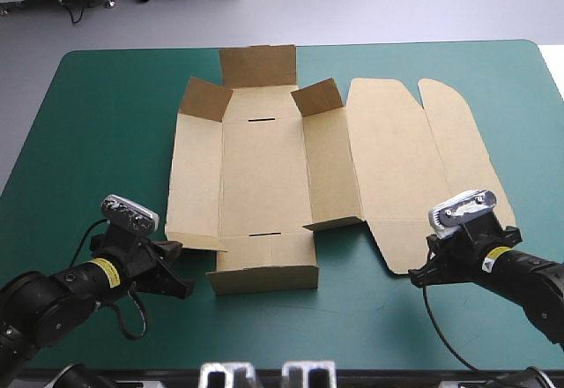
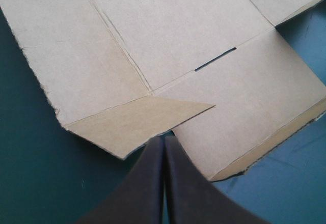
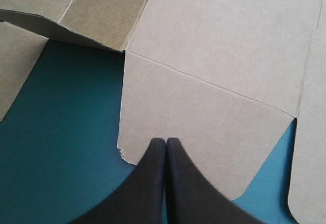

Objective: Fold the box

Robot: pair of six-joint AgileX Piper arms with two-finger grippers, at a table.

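Box [image 1: 264, 163] mostly flat, bare teal-green cover [image 1: 97, 123] at 9 o'clock; left gripper [image 2: 164, 141] (7 o'clock) and right gripper [image 3: 166, 142] (5 o'clock) closed, empty.

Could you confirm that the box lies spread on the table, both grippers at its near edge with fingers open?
Not open: each wrist view shows its fingers shut in one pointed arch, left gripper and right gripper. The box does lie spread, both grippers at its near edge.
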